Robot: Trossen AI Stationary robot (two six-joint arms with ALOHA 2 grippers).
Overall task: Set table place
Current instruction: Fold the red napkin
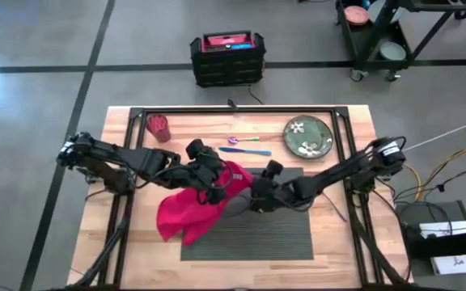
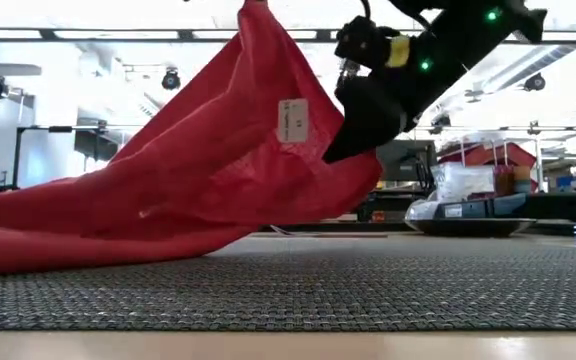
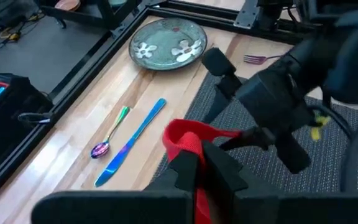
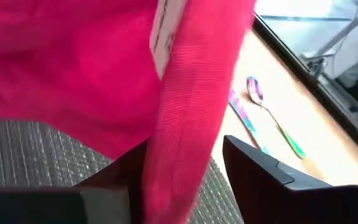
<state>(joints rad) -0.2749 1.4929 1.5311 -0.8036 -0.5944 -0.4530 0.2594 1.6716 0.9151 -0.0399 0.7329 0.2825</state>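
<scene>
Overhead, the placemat [image 1: 257,230] lies at the table's near middle, with the red napkin [image 1: 192,212] draped over its left end. Both arms meet above it: the left gripper [image 1: 214,187] pinches a raised fold of the napkin, and its wrist view confirms the fingers [image 3: 185,171] clamped on red cloth. The right gripper [image 1: 255,196] sits just beside; its own camera shows napkin between spread fingers [image 4: 260,168]. Beyond, the top and left wrist views catch the green plate [image 1: 308,136], knife [image 1: 245,150] and spoon [image 1: 243,140] together.

light: bright, even, overhead | low view: ceiling strip glare | right wrist view: close cloth blurred
</scene>
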